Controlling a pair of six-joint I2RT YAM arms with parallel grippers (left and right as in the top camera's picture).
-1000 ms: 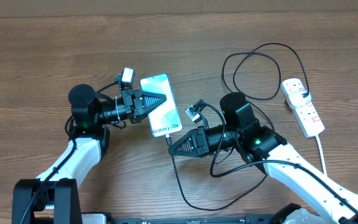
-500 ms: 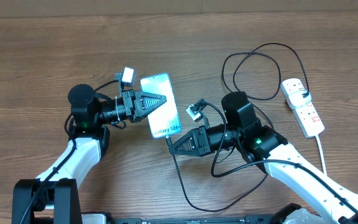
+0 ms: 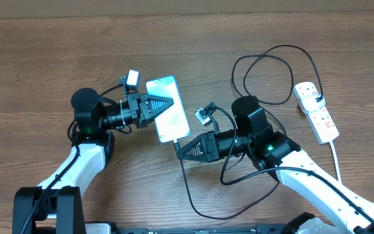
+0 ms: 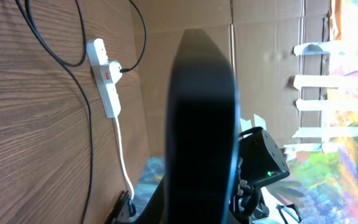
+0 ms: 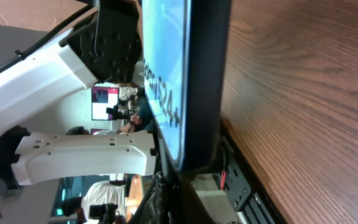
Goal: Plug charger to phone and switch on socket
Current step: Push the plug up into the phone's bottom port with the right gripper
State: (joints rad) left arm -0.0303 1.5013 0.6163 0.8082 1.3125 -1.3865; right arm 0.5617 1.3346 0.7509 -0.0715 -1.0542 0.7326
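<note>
We see the left gripper (image 3: 171, 104) clamped on the phone (image 3: 174, 122) near the middle of the table (image 3: 44, 58), and the right gripper (image 3: 179, 153) closed on the charger (image 3: 188, 188) at the phone's near short edge; a skewed push could miss the port or twist the phone loose. Plug tip and port are hidden from us; the socket (image 3: 317, 112) lies near the right edge.

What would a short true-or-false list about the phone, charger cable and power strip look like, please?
1. A white plug sits in the white power strip. True.
2. The S24+ phone lies alone, clear of both arms. False: the left gripper grips it, jaws shut.
3. The phone's screen is dark. False: it glows light blue-white.
4. The black charger cable loops beside the power strip. True.
5. The right gripper reaches for the power strip. False: it points at the phone's lower edge.
</note>
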